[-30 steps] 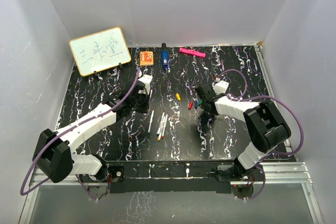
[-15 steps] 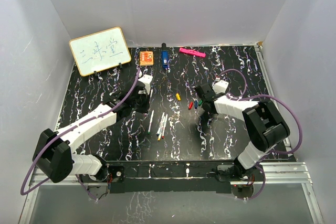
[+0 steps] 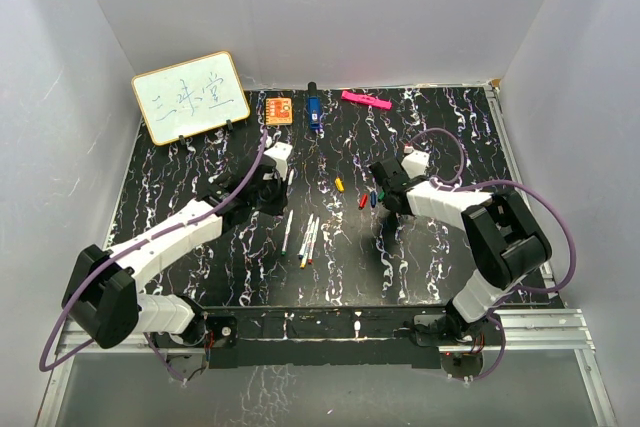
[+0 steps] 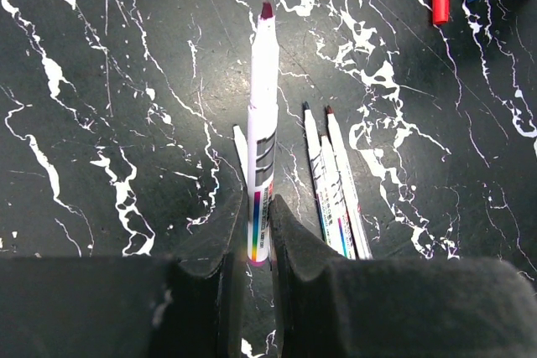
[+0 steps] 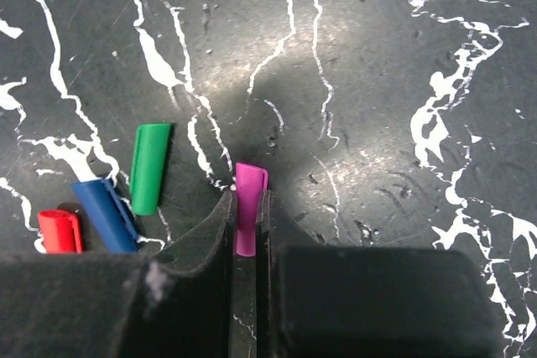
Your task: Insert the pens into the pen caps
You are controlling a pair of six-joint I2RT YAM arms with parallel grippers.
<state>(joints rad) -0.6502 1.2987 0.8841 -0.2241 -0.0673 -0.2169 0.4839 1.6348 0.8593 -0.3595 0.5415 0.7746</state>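
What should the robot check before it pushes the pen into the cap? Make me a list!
1. Left gripper shut on pen: ok.
2. Right gripper shut on purple cap: ok.
3. Pen's tip bare and pointing away from the fingers: ok.
4. Tip colour matches purple cap: cannot tell, the tip looks dark reddish-purple.
5. Open end of purple cap faces outward: cannot tell.
6. Pen and purple cap lined up: not ok, the two grippers are apart.
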